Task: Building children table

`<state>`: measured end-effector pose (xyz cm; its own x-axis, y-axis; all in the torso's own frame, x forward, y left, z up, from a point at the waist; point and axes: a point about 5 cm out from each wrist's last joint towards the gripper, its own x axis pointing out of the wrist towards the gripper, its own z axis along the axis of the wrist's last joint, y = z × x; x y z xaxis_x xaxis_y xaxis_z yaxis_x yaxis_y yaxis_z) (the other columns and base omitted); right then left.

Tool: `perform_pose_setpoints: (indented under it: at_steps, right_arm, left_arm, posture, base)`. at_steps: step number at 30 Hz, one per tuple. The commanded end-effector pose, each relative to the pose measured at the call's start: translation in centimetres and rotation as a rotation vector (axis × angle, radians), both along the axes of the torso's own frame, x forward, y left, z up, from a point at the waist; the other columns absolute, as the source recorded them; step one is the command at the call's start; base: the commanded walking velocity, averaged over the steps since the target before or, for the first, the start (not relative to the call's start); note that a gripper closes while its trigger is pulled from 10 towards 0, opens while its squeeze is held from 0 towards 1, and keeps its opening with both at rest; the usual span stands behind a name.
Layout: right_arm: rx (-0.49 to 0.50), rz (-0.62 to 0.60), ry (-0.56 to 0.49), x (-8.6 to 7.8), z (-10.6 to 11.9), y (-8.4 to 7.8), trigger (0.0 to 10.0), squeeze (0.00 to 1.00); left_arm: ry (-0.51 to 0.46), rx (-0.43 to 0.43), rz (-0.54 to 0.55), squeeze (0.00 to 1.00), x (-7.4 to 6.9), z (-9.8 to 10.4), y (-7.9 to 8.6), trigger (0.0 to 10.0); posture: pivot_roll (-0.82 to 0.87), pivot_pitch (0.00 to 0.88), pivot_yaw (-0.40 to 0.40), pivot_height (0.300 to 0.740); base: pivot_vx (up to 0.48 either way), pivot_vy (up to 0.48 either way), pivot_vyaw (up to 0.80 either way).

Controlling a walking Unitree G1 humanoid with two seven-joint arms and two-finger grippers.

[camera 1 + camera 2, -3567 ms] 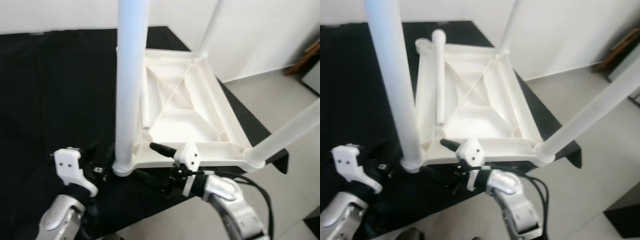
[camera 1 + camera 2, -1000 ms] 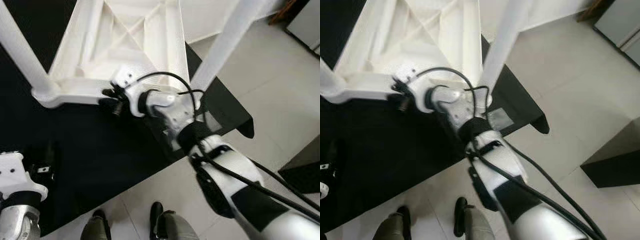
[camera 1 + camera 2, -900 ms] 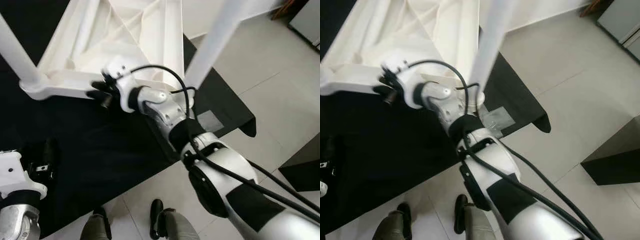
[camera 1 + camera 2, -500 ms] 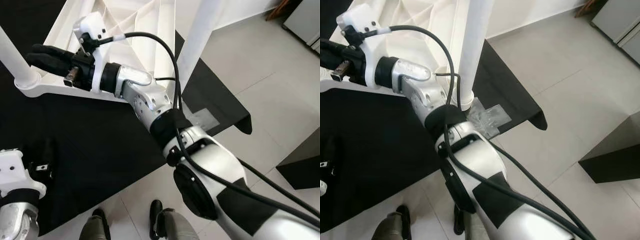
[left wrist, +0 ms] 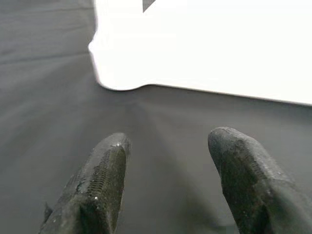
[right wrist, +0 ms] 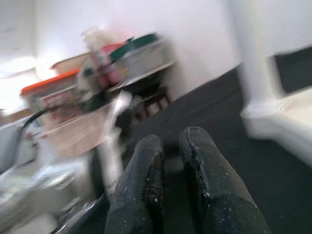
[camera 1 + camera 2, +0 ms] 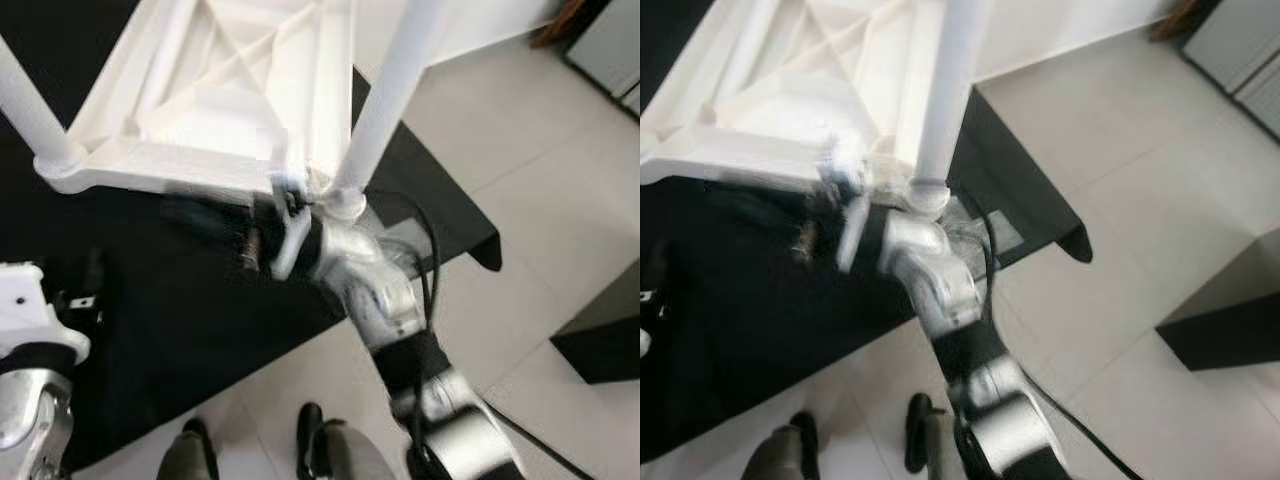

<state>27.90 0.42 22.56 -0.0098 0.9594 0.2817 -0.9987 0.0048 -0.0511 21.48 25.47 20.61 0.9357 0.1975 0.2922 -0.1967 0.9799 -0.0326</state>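
Since half a second ago: right gripper (image 7: 215, 222) swung up off the frame edge, now blurred over the black mat (image 7: 150, 300) just below the near rail. Upturned white children's table (image 7: 230, 110) on the mat, legs up; near-right leg (image 7: 385, 100) seated in its corner socket. Right fingers (image 6: 146, 180) pressed together, empty. Left gripper (image 5: 168, 183) low beside the table's near-left corner, fingers spread, empty. Probably repositioning; best to slow down, steady the frame, avoid knocking legs.
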Motion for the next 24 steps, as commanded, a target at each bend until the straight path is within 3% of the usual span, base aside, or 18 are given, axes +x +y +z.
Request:
perform_pose_setpoints:
  at_steps: [1,6,8,9,10,12,16,19,22,24]
  right_arm:
    - [-0.061,-0.039,0.062,-1.1,-2.5,-1.0,10.0,0.0]
    - [-0.08,-0.128,0.111,-0.3,-3.7,-2.5,10.0,0.0]
    - [-0.11,-0.198,0.136,0.2,-4.5,-4.5,10.0,0.0]
    - [-0.11,-0.198,0.136,0.2,-4.5,-4.5,10.0,0.0]
    - [-0.136,-0.21,0.138,0.3,-5.0,-5.6,10.0,0.0]
    - [-0.161,-0.214,0.138,0.1,-5.4,-6.4,10.0,0.0]
    - [-0.2,-0.244,0.149,-0.1,-5.7,-7.6,10.0,0.0]
    - [-0.2,-0.244,0.149,-0.1,-5.7,-7.6,10.0,0.0]
    - [-0.228,-0.36,0.184,0.1,-6.1,-8.7,10.0,0.0]
    - [-0.231,-0.391,0.191,0.3,-6.3,-8.8,10.0,0.0]
  left_arm:
    - [0.016,-0.026,-0.118,0.0,-0.2,-0.5,-0.1,10.0]
    - [0.026,-0.037,-0.217,0.0,-0.3,-0.7,-0.7,10.0]
    - [0.05,-0.047,-0.358,0.0,-0.7,-1.0,-1.7,10.0]
    - [0.05,-0.047,-0.358,0.0,-0.7,-1.0,-1.7,10.0]
    - [0.069,-0.048,-0.439,0.0,-1.0,-1.3,-2.3,10.0]
    - [0.084,-0.048,-0.494,0.0,-1.2,-1.5,-2.8,10.0]
    - [0.118,-0.054,-0.579,0.0,-1.5,-1.9,-3.4,10.0]
    - [0.118,-0.054,-0.579,0.0,-1.5,-1.9,-3.4,10.0]
    - [0.151,-0.056,-0.676,0.0,-1.8,-2.3,-3.7,10.0]
    - [0.156,-0.058,-0.686,0.0,-1.8,-2.4,-3.7,10.0]
  posture:
    - [0.06,0.257,-0.124,0.74]
    - [0.06,0.247,-0.12,0.74]
    - [0.05,0.233,-0.115,0.74]
    - [0.05,0.233,-0.115,0.74]
    - [0.05,0.23,-0.114,0.74]
    - [0.05,0.226,-0.112,0.74]
    - [0.05,0.219,-0.111,0.74]
    - [0.05,0.219,-0.111,0.74]
    - [0.05,0.22,-0.109,0.74]
    - [0.05,0.22,-0.109,0.74]
  base:
    - [0.0,-0.431,0.0]
    - [0.0,-0.436,0.0]
    - [0.0,-0.437,0.0]
    - [0.0,-0.439,0.0]
    - [0.0,-0.435,0.0]
    - [0.0,-0.435,0.0]
    - [0.0,-0.438,0.0]
    - [0.0,-0.439,0.0]
    - [0.0,-0.442,0.0]
    - [0.0,-0.442,0.0]
